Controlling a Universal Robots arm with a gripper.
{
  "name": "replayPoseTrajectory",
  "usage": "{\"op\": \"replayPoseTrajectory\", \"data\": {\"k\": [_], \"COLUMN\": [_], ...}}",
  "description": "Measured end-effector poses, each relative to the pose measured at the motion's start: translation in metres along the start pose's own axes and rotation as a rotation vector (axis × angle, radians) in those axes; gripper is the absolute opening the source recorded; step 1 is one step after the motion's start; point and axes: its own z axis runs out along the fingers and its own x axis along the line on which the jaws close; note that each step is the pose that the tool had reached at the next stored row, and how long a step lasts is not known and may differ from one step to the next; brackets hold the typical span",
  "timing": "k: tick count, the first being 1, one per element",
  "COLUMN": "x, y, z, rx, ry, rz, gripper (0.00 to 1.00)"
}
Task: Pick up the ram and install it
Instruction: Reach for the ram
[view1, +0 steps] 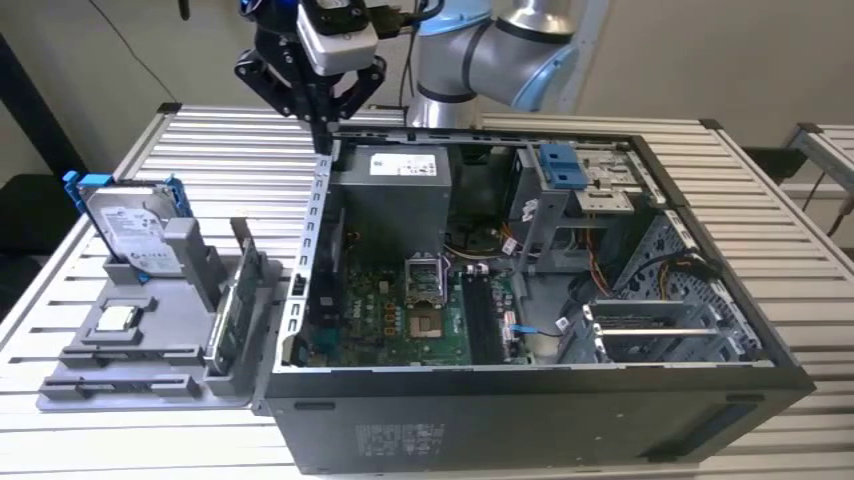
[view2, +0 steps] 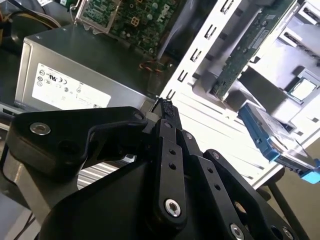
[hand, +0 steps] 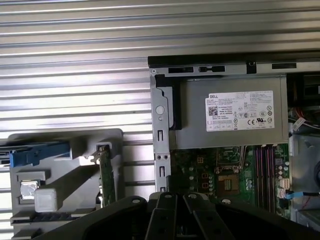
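Jaws are hovering pressed together, empty, over the computer case's (view1: 534, 420) corner by the power supply (view1: 394, 190). An expansion card is sitting on edge in the grey holder (view1: 134, 385) beside that case.

The slatted table (view1: 200, 160) bears an open computer case (view1: 534, 430) and, seemingly, a parts holder (view1: 127, 385).

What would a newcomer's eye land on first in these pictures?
The open computer case sits in the middle of the exterior view, its green motherboard exposed. The black gripper hangs shut over the case corner beside the grey power supply. On the exterior view's left, a silver hard drive in a blue frame stands in a grey holder.
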Motion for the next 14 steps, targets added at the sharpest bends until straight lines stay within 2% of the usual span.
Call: {"op": "replayPoseTrajectory", "data": {"k": [6, 14], "x": [0.0063, 0.0194], "y": [-0.0007, -0.0028], "z": [-0.0001, -0.0004], "rx": [0.0, 0.0], "ry": [0.0, 0.0], "rz": [0.0, 0.0], "gripper": [0.11, 0.11]}}
